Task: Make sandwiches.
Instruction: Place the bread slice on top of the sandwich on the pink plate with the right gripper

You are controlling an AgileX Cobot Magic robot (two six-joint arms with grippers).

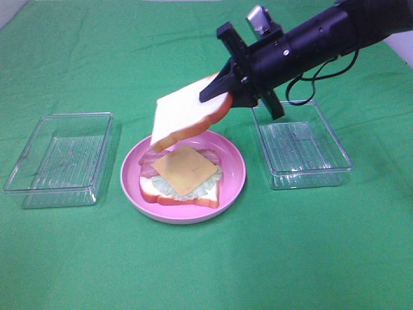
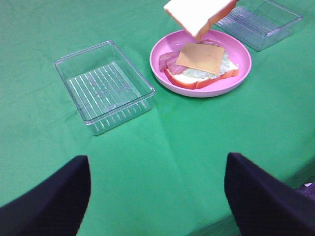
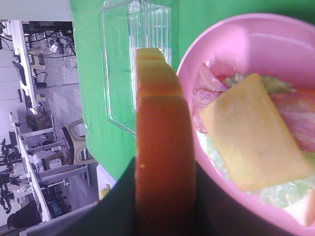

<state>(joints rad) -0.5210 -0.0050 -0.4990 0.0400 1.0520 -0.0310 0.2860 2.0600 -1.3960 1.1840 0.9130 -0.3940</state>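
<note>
On the green cloth (image 1: 206, 271) stood a round pink plate (image 1: 235, 184), and on it lay the open sandwich: a bottom bread slice (image 1: 193, 197) with orange-brown crust, pale green lettuce (image 1: 208, 183) showing at its edges, pink bacon strips (image 1: 150, 168) sticking out at the side toward the left tray, and a square yellow cheese slice (image 1: 184, 169) on top.

Above the plate's far side, the right gripper (image 1: 227, 87) held a second bread slice (image 1: 187, 113) in the air. Its black jaws were closed on the crust at one edge, and the slice hung tilted, its low end over the cheese but not touching it. In the right wrist view the crust edge (image 3: 162, 147) filled the middle, clamped between the two dark fingers (image 3: 115, 206).

The left gripper (image 2: 157, 196) was high over the cloth, near the front of the table and well apart from the plate. Its jaws stood wide open with nothing between them.

A clear plastic tray (image 1: 61, 158) sat to the left of the plate and another clear tray (image 1: 303, 145) to the right. Both seemed empty, though the ribbed plastic made this a little hard to judge.
</note>
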